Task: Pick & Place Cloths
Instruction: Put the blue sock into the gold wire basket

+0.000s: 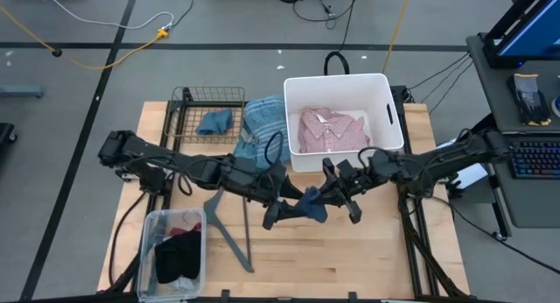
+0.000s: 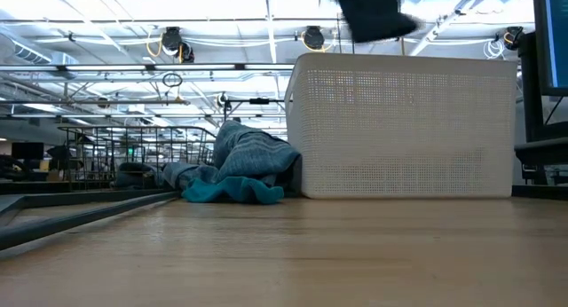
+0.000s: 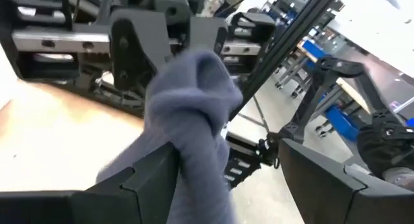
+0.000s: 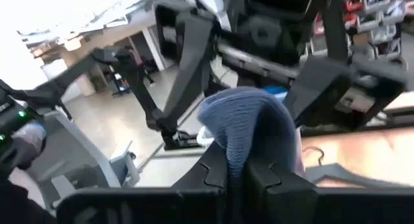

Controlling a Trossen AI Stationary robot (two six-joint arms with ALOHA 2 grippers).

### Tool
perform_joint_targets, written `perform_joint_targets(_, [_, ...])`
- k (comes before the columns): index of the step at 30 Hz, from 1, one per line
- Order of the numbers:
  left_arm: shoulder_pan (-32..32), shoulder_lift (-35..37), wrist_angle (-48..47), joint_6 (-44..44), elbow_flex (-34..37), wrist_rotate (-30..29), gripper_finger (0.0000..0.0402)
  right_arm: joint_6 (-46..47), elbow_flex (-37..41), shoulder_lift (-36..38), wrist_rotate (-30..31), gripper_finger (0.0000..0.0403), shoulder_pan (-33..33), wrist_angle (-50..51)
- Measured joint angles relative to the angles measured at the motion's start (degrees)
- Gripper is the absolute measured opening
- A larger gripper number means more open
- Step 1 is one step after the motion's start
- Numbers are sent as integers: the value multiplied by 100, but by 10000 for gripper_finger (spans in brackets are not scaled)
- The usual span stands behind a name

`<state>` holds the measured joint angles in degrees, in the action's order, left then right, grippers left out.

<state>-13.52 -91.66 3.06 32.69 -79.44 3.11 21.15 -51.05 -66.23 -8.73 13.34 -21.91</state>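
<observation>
A blue knit beanie hangs in the air over the middle of the table, between my two grippers. My right gripper comes in from the table's right and is shut on it. My left gripper faces it from the left with its fingers open on either side of the beanie. In the low view only a dark shape shows at the top, clear of the tabletop. A pink button shirt lies inside the white tub. A blue-plaid shirt is heaped against the tub's left wall. My left gripper is open. The beanie lies against the inner side of one finger and stands well apart from the other finger. My right gripper pinches a folded part of the beanie between its two fingers, coming level from the table's right. The beanie is lifted clear of the table and bulges out beyond the fingertips.
A grey-blue piece lies in the wire basket at the far left. A clear bin at the near left holds black and maroon pieces. The grey V-shaped hanger bar lies beside it. Bare wood spans the near middle and right.
</observation>
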Motion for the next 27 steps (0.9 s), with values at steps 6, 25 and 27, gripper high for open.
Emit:
perform_joint_targets(6, [38,0,-520,172,0,-7,269,0,0,-316,-8,4,-58,-180])
perform_joint_targets(25, [190,11,-1004,108,-4,287,19,-447,4,-378,-32,35,-202,-627])
perform_joint_targets(27, [219,11,-1087,132,-7,288,18,-435,4,-368,-42,53,-201,-635])
